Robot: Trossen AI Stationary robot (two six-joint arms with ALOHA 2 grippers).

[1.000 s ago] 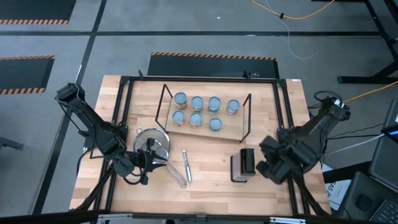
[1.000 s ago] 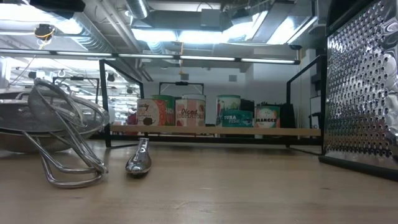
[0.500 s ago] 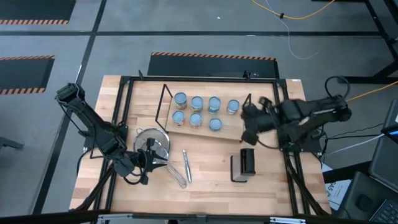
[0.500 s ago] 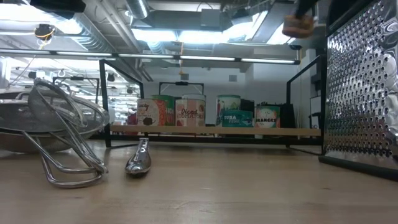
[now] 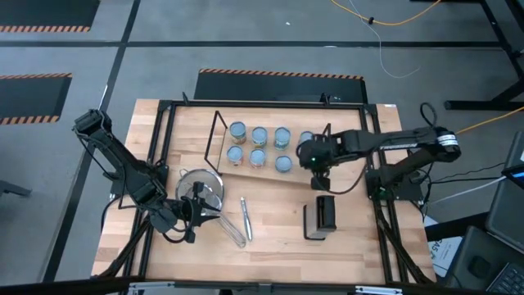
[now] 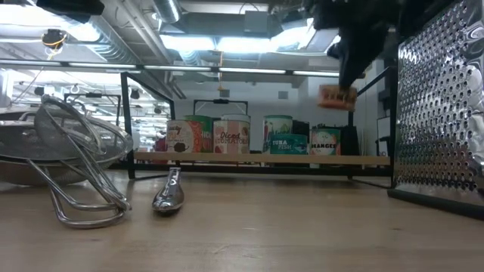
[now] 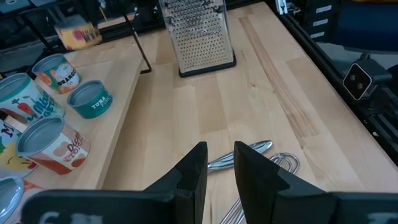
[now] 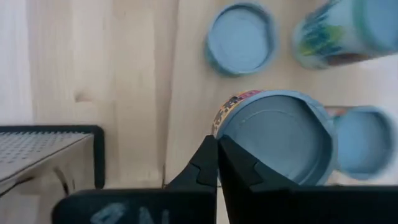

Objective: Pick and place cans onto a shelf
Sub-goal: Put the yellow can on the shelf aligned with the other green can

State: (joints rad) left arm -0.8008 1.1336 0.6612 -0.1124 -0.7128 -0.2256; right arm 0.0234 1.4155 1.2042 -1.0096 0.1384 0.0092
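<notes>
- High view: the right tool (image 5: 315,155) reaches out over the right end of the flat light-wood shelf with black wire end frames (image 5: 255,170).
- Right wrist view: its two dark fingers (image 8: 208,158) are pressed nearly together at the rim of a small round tin with a pale blue top and orange side label (image 8: 280,134), which they hold.
- Low view: that held can (image 6: 337,96) hangs clear of the shelf board (image 6: 249,159), above the standing cans at the right end and close to the right wire frame.
- Seven more small round tins with pale blue tops stand on the shelf in two rows, among them one at the back left (image 5: 237,129) and one at the front right (image 5: 282,164), just beside the right tool.
- A perforated metal box grater (image 6: 439,106) stands on the wooden tabletop (image 5: 270,225) in front of the shelf's right end.
- A metal spoon (image 6: 170,190) lies near the tabletop's middle.
- The left tool (image 5: 184,217) waits at the front left beside the round metal mesh strainer (image 5: 201,187); in the left wrist view its fingers (image 7: 193,171) stand a narrow gap apart, holding nothing.
</notes>
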